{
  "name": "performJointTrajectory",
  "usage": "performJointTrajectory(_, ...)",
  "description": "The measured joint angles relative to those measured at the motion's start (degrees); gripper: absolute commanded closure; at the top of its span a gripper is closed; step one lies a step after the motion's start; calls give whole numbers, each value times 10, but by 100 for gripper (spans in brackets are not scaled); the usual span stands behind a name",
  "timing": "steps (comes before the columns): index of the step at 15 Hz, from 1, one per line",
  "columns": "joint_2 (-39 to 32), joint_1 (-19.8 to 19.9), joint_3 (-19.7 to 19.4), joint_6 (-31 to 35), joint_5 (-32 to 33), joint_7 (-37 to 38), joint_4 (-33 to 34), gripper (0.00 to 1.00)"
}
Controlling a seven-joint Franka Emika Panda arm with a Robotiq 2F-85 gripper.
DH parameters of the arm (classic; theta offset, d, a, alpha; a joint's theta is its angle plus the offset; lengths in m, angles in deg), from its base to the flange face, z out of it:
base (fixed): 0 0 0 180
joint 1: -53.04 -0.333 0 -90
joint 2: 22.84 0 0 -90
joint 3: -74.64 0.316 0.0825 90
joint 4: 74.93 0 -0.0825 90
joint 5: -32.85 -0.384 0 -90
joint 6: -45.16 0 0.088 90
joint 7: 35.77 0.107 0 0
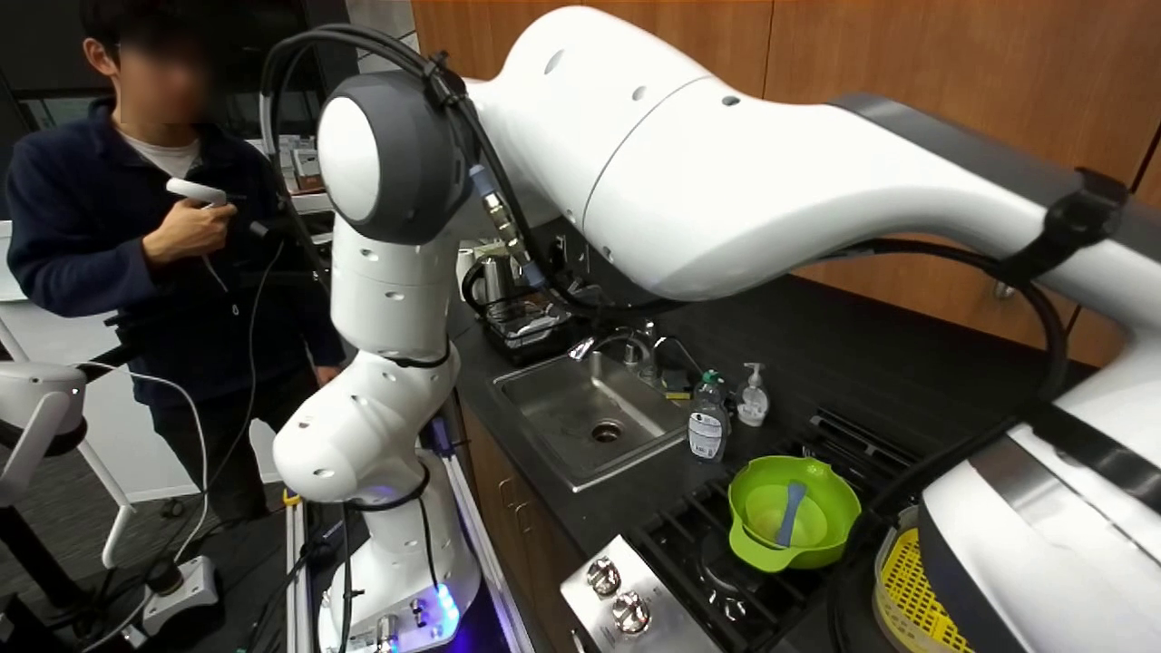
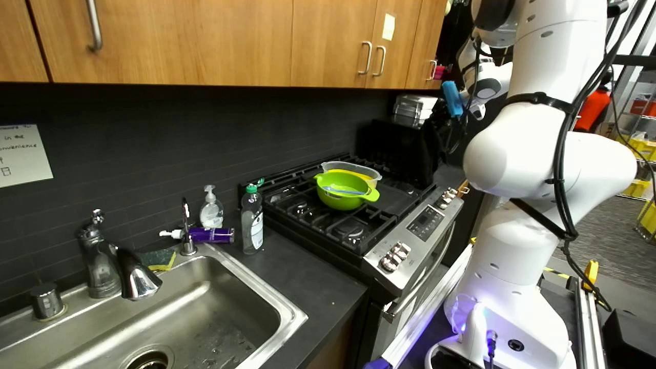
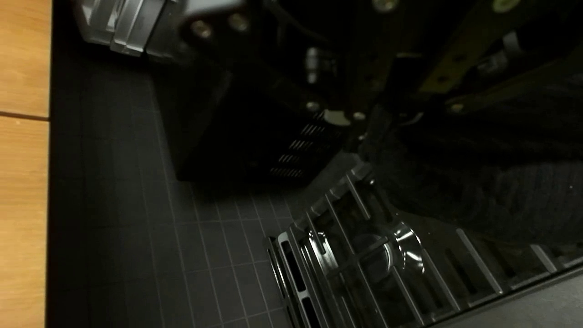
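Note:
My gripper (image 3: 380, 109) comes in from the top of the wrist view, very dark. Its jaws look closed on the narrow top of a dark cloth-like item (image 3: 483, 191), which hangs down to the right and hides part of the stove (image 3: 364, 269). Poor light blurs the fingertips. In an exterior view the wrist hangs beyond the stove near a black box-shaped appliance (image 2: 392, 146), where the gripper merges with the dark background. A green bowl (image 2: 338, 204) with a blue utensil (image 1: 791, 515) in it sits on the stove, beside a yellow strainer (image 1: 916, 580) in a clear bowl.
Clear containers (image 3: 127, 27) sit on top of the appliance. Wooden cabinets (image 2: 220, 41) overhang the counter. A sink (image 1: 590, 408), a green-capped bottle (image 2: 252, 220) and a soap pump (image 2: 211, 209) are further along. A person (image 1: 172, 227) stands behind the arm's base.

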Motion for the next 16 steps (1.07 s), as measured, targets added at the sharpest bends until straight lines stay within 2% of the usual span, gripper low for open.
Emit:
performJointTrajectory(5, -1, -6, 4, 10, 0, -6, 0, 99)
performJointTrajectory(6, -4, -5, 5, 10, 0, -6, 0, 78)
performJointTrajectory(10, -24, -5, 7, 8, 0, -2, 1, 55)
performJointTrajectory(13, -32, -5, 8, 8, 0, 6, 1, 34)
performJointTrajectory(14, -33, -5, 8, 8, 0, 9, 1, 52)
performJointTrajectory(16, -34, -4, 8, 8, 0, 16, 1, 37)
